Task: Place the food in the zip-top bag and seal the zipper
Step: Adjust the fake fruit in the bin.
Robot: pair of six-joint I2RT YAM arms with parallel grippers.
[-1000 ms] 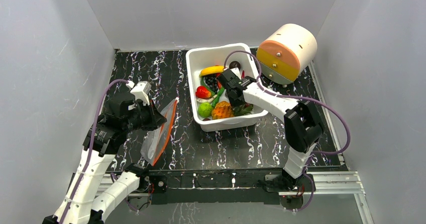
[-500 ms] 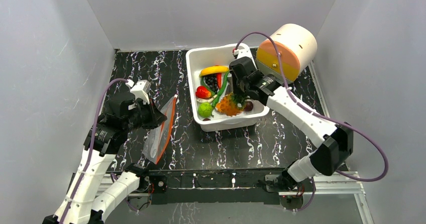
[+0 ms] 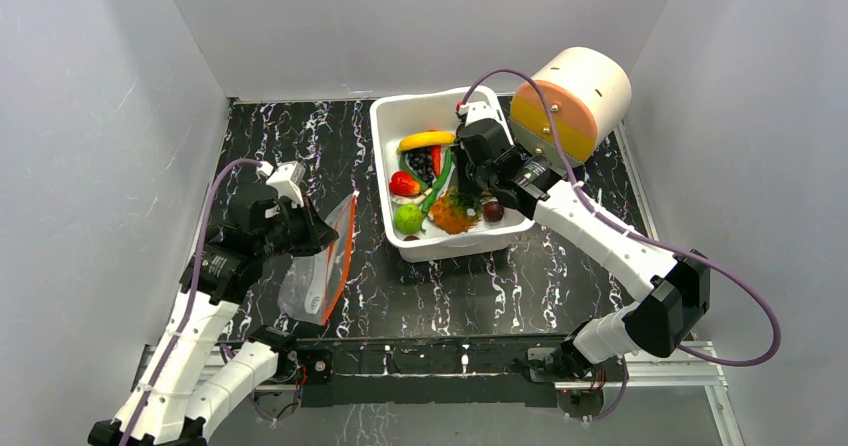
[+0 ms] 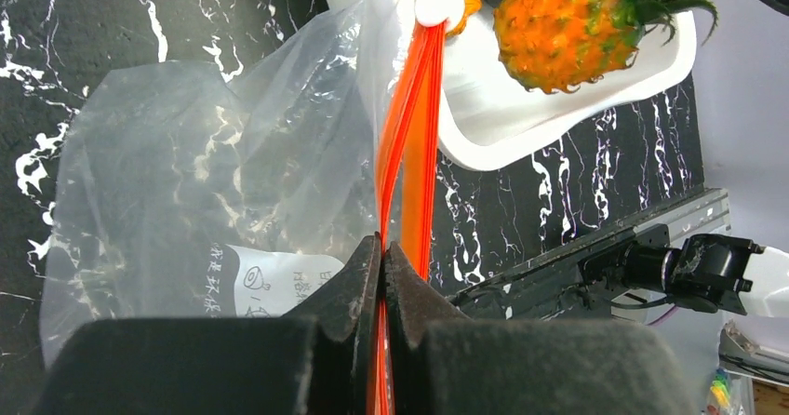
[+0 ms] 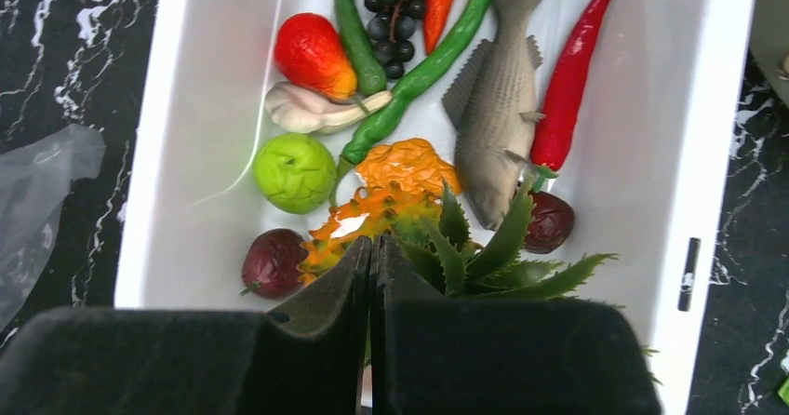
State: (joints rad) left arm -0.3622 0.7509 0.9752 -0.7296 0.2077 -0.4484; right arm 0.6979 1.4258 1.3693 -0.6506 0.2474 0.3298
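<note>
Pineapple (image 5: pixel 372 212) | in white bin (image 5: pixel 707 108) | fish (image 5: pixel 498 127), lime (image 5: pixel 295 171) beside | zip-top bag (image 3: pixel 325 266) apart

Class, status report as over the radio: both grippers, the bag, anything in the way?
Left gripper shut on zipper, zip-top bag held up, empty. Right gripper shut, apparently on pineapple crown, over white bin. Nothing between bin and bag.
</note>
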